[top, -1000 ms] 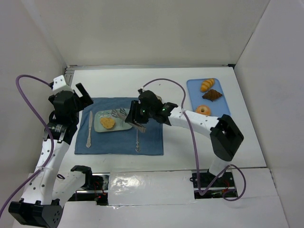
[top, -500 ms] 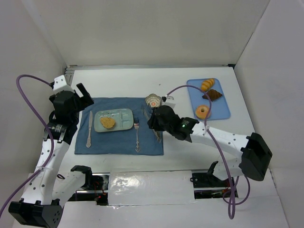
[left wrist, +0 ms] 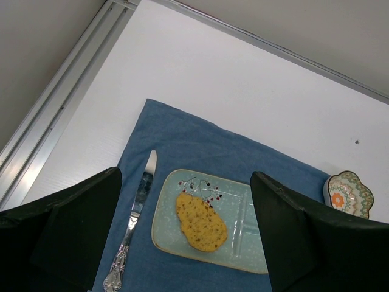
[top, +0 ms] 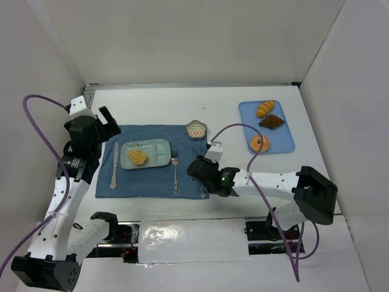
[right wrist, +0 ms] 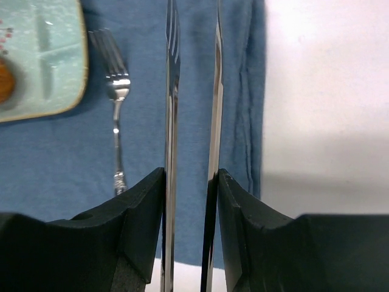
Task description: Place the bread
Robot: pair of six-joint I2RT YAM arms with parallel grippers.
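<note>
The bread (top: 138, 157), a golden-orange bun, lies on the left part of the pale blue plate (top: 157, 152) on the blue cloth. It also shows in the left wrist view (left wrist: 200, 222), on the plate (left wrist: 243, 243). My left gripper (top: 106, 121) is open and empty, up and to the left of the plate, with its fingers (left wrist: 61, 231) wide apart. My right gripper (top: 203, 173) is shut on metal tongs (right wrist: 172, 91), low over the cloth's right edge, to the right of the fork (right wrist: 117, 121). The tongs' tips are empty.
A knife (top: 114, 164) lies left of the plate and a fork (top: 175, 173) right of it. A small patterned bowl (top: 196, 129) sits at the cloth's (top: 152, 182) far right corner. A blue tray (top: 285, 137) at the right holds a golden croissant (top: 265, 108), a dark pastry (top: 271, 121) and a ring donut (top: 259, 143).
My right arm has drawn back with the tongs from over the plate to the cloth's near right edge. The bread stays on the plate. The left arm has not moved.
</note>
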